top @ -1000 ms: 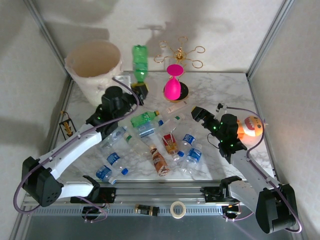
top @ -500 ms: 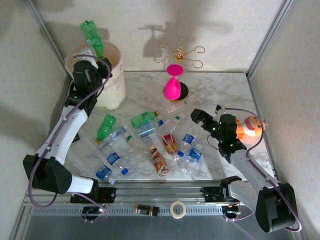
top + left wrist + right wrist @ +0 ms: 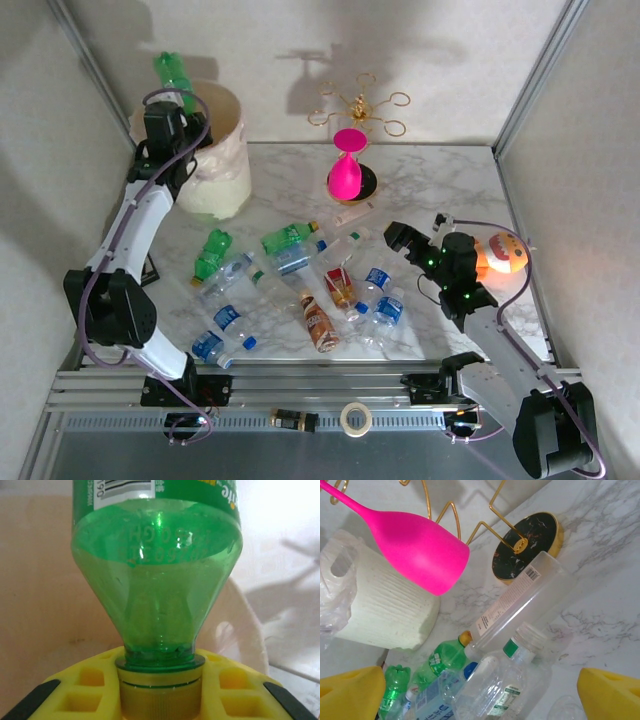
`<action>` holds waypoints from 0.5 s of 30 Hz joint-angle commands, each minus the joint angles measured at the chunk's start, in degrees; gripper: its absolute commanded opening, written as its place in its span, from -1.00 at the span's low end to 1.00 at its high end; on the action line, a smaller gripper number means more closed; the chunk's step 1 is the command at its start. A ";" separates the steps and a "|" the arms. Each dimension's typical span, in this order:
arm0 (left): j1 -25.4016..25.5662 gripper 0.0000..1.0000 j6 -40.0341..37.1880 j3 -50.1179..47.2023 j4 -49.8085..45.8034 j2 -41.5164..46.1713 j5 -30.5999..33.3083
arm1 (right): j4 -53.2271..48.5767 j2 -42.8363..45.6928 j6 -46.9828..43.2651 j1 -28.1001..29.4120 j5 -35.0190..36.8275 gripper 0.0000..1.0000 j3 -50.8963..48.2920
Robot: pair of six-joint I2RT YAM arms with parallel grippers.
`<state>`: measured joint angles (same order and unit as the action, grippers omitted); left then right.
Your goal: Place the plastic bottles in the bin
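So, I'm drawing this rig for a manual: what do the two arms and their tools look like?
Both the left arm and right arm have white link shells with black joint housings and a thin purple cable looping alongside. The left tool and right tool have blocky yellow fingers, with black pads on the left one.

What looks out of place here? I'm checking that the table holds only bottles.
Two things: a pink glass hanging bowl-down on the gold rack at the back, and an orange plush toy on the far right. Neither is a bottle.
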<state>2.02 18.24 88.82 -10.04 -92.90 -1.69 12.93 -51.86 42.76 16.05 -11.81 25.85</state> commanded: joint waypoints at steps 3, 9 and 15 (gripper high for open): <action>-0.61 -0.76 0.83 2.14 -1.62 -0.63 -1.28 | -0.80 0.99 -1.09 0.12 1.16 0.98 -0.53; -0.56 -0.07 1.27 2.00 -1.71 -0.66 -2.11 | -0.62 0.91 -1.02 0.12 1.14 0.98 -0.62; -0.55 0.62 1.62 1.32 -1.77 0.25 -2.35 | -0.54 0.84 -0.84 0.14 1.42 0.97 -0.72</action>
<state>1.87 19.29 89.32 -10.50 -93.49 -3.25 12.36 -51.72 42.72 16.05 -11.57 25.78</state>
